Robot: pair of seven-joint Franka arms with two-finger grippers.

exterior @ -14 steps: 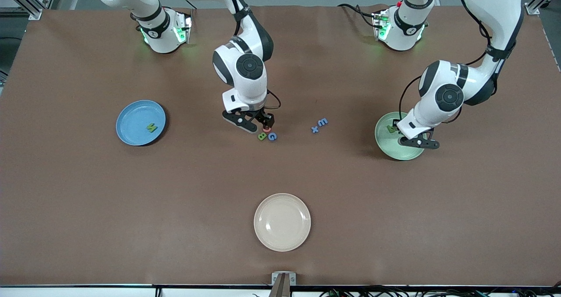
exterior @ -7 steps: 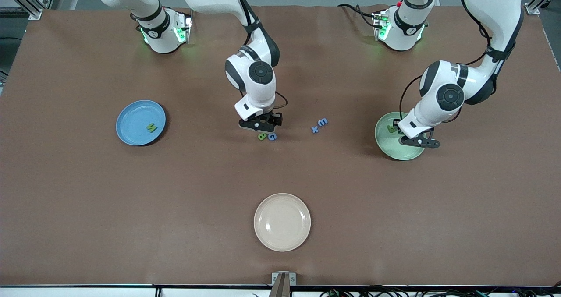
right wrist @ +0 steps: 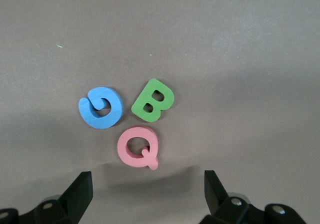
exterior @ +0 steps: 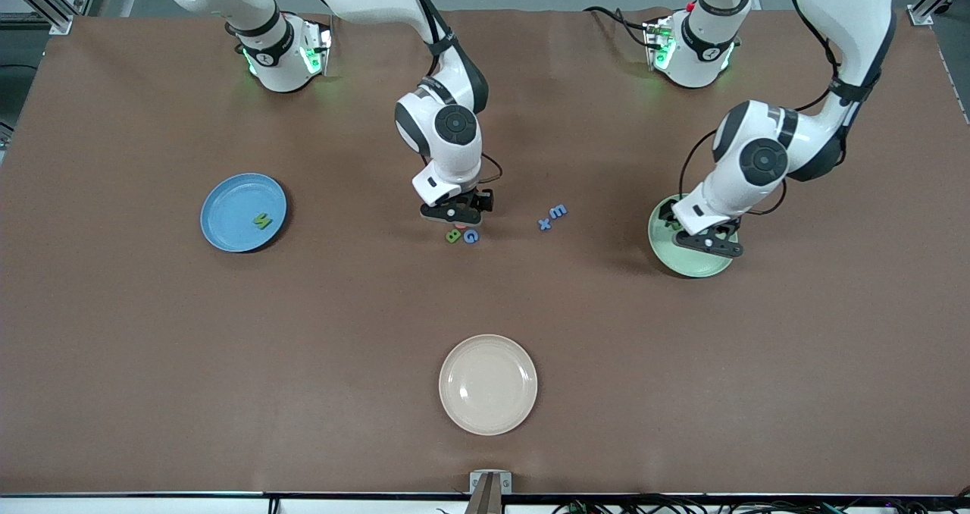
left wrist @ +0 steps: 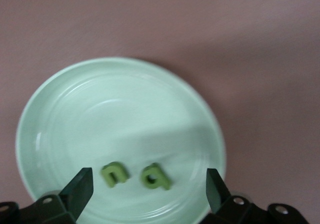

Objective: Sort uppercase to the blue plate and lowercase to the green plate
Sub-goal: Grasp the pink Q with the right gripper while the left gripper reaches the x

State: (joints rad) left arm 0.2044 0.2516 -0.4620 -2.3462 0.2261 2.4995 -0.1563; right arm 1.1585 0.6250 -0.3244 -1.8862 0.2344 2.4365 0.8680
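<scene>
Foam letters read plainly on bench and plates

Right gripper [right wrist: 145,196], fingers wide and empty, over pink Q [right wrist: 138,147], green B [right wrist: 152,100], blue G [right wrist: 101,107]; left gripper [left wrist: 146,194], spread empty, over green plate [left wrist: 60,103] holding u [left wrist: 114,174], b [left wrist: 156,176]; N [exterior: 262,220] on blue plate [exterior: 223,195].

The only readable signs are the foam letters themselves; no labels, brands or numbers can be made out. On the bare table near its middle lie three capitals close together: a blue G [right wrist: 101,107], a green B [right wrist: 153,100] and a pink Q [right wrist: 138,146]; toward the left arm's end of them lie a blue x [exterior: 544,224] and a blue m [exterior: 558,212], just beside each other. In the green plate [left wrist: 60,119] lie a green u [left wrist: 115,173] and a green b [left wrist: 156,176], side by side; on the blue plate [exterior: 227,203] lies a green N [exterior: 262,220].
</scene>
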